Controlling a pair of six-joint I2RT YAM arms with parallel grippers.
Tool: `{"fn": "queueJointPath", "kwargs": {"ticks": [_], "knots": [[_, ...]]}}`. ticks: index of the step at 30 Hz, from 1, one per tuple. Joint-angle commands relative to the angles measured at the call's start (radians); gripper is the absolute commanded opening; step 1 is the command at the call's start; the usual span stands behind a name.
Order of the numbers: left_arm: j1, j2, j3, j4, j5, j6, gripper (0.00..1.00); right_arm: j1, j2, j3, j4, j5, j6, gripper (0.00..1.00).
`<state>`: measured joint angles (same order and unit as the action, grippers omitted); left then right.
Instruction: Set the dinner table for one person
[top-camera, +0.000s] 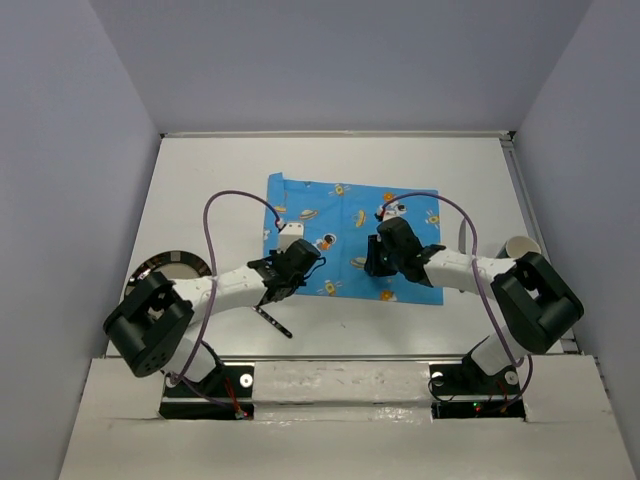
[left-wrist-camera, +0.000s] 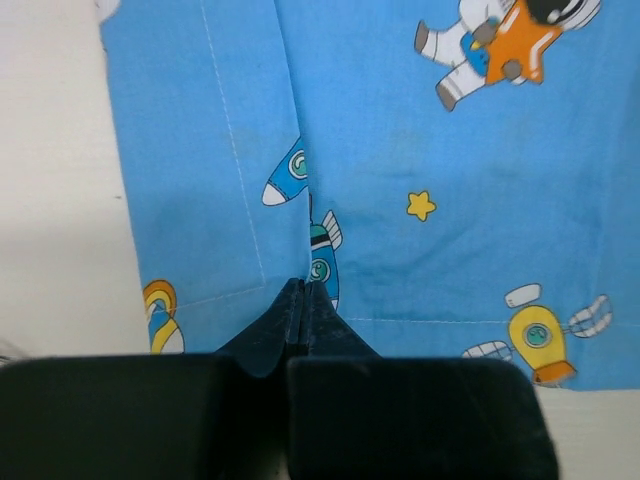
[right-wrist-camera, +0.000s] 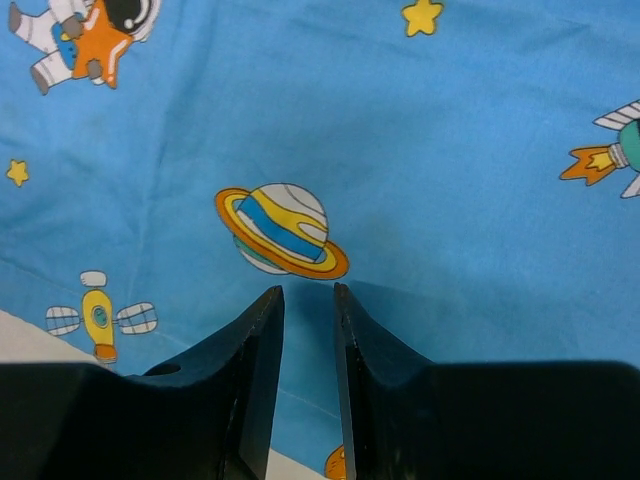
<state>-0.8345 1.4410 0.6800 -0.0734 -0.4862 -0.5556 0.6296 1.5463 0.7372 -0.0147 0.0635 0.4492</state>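
The dinner table spreads white beneath both arms, and a blue space-print mat lies on it under the two pincers. The left pincer is clenched: in its wrist view the two dark fingers meet with no gap between them, their tips touching the mat at its near hem, where a crease in the cloth runs straight ahead from them. Whether any cloth is pinched between the fingers cannot be told. A small rocket print sits just ahead of the tips, and bare tabletop shows off to their left. Just behind this pincer, toward the arm bases, a dark slim utensil lies on the table, apart from the mat. Well off to its left, a dark plate peeks out from behind the left arm. The right pincer is partly closed, its fingers parted by a narrow slot with nothing between them but the blue cloth below. A ringed planet print lies just ahead of its tips, and a sliver of white table shows to its lower left. Well off to this pincer's right, a pale cup stands near the table's edge, partly hidden by the right arm.
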Motion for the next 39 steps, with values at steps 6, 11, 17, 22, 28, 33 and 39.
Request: {"fn": "queueJointPath", "kwargs": {"ticks": [6,11,17,22,28,33,39], "knots": [[0.12,-0.206,-0.062,0.006,0.061,0.002,0.0,-0.064,-0.005,-0.035,0.018,-0.01,0.003,0.31],[0.282,-0.365,-0.148,0.061,0.173,-0.044,0.0,-0.088,-0.015,-0.053,0.016,-0.011,0.011,0.31],[0.417,-0.586,-0.269,0.087,0.201,-0.166,0.0,-0.108,-0.032,-0.07,0.018,-0.01,0.016,0.31],[0.521,-0.711,-0.353,0.104,0.235,-0.245,0.25,-0.108,-0.055,-0.073,0.018,-0.022,0.02,0.31],[0.558,-0.772,-0.382,0.096,0.245,-0.279,0.62,-0.108,-0.061,-0.079,0.018,-0.039,0.023,0.31],[0.558,-0.818,-0.343,0.096,0.225,-0.239,0.91,-0.108,-0.071,-0.064,0.018,-0.056,0.017,0.32],[0.56,-0.814,-0.211,0.093,0.241,-0.103,0.95,-0.094,-0.136,-0.03,0.061,-0.148,0.008,0.37]]}}
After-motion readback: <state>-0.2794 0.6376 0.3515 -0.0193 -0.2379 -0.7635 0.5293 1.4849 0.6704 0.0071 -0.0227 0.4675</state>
